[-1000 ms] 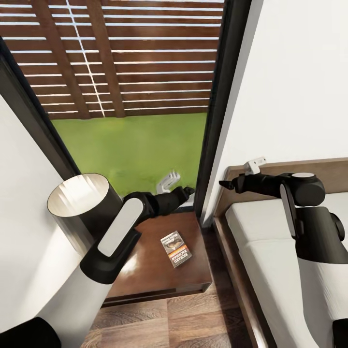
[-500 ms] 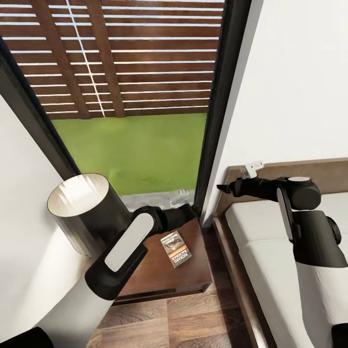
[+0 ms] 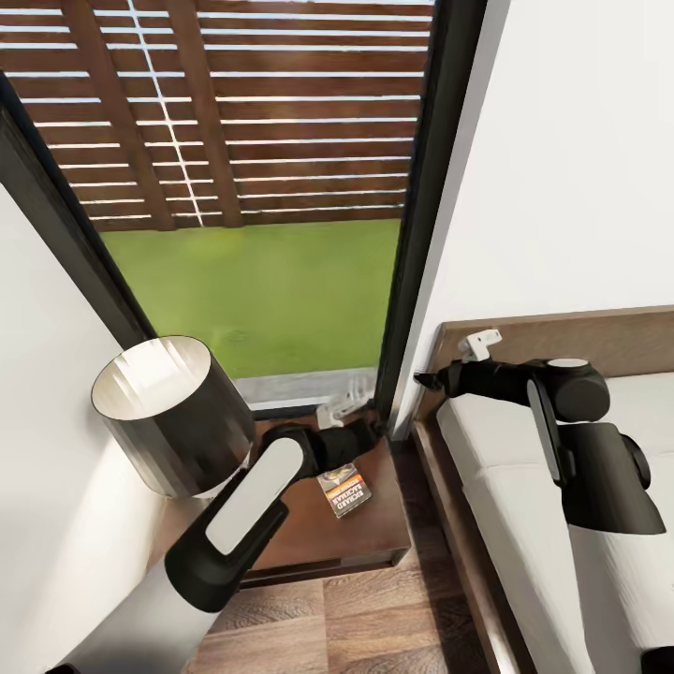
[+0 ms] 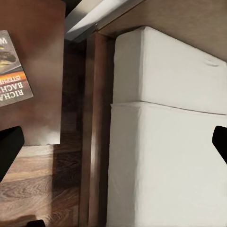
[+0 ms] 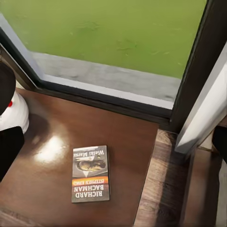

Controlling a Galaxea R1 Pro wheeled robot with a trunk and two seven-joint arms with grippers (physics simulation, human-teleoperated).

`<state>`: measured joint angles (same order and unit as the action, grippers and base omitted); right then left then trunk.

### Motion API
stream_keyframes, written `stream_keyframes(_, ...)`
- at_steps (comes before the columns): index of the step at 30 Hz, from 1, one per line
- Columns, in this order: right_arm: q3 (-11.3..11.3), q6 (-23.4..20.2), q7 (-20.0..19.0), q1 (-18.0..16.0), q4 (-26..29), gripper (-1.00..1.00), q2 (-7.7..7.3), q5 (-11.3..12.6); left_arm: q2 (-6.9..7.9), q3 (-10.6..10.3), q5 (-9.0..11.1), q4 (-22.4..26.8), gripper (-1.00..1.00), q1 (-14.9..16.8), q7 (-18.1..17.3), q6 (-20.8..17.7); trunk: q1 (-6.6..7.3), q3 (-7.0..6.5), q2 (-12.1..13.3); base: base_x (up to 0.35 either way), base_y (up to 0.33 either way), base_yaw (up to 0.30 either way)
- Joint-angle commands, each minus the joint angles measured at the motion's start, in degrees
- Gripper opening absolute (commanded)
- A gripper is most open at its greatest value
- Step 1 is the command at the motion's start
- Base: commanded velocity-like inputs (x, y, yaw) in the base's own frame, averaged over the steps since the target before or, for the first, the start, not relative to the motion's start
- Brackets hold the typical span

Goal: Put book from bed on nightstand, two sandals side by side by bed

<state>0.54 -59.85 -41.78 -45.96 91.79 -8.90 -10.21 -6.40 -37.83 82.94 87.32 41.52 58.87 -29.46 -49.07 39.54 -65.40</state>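
The book point(image 3: 346, 494), a dark paperback with an orange band, lies flat on the glossy brown nightstand point(image 3: 374, 529) left of the bed point(image 3: 524, 487). My left gripper point(image 3: 373, 423) hovers just above the book's far end, open and empty. My right gripper point(image 3: 423, 380) reaches left past the headboard corner, also open and empty. In the right wrist view the book point(image 5: 90, 174) rests on the nightstand point(image 5: 52, 137) between the spread fingers point(image 5: 9, 146). The left wrist view has the book point(image 4: 12, 71) at the nightstand's edge and the off-white mattress point(image 4: 165, 142). The sandals are out of view.
A lamp with a dark shade point(image 3: 173, 412) stands on the nightstand's left side, its white base point(image 5: 14, 116) near the book. A glass door with a dark frame point(image 3: 421, 215) looks onto grass and a slatted fence. Wood-plank floor point(image 3: 374, 627) lies in front.
My left arm has dropped and pulled nearer, so its wrist now covers the book's far end. My right gripper has edged slightly left. The book has not moved.
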Motion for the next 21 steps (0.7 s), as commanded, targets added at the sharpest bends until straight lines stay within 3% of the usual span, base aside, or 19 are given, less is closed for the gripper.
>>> stream_keyframes(1,0.04,-0.15,-0.49,0.34,0.05,1.0,0.07,-0.6,-0.01,-0.02,-0.44,0.07,1.0,-0.42,0.45,-0.25,0.0,0.05,-0.03,0.0,0.0,0.0)
stream_keyframes(9,0.06,-0.15,-0.49,3.16,0.05,1.0,0.41,-0.52,-0.02,-0.11,-3.57,0.15,1.0,-2.84,0.59,-0.28,0.0,0.05,-0.03,0.0,0.0,0.0)
stream_keyframes(21,0.04,-0.15,-0.49,6.49,0.05,1.0,0.53,-0.44,-0.02,-0.3,-5.14,0.28,1.0,-5.78,0.55,-0.19,0.0,0.05,-0.03,0.0,0.0,0.0)
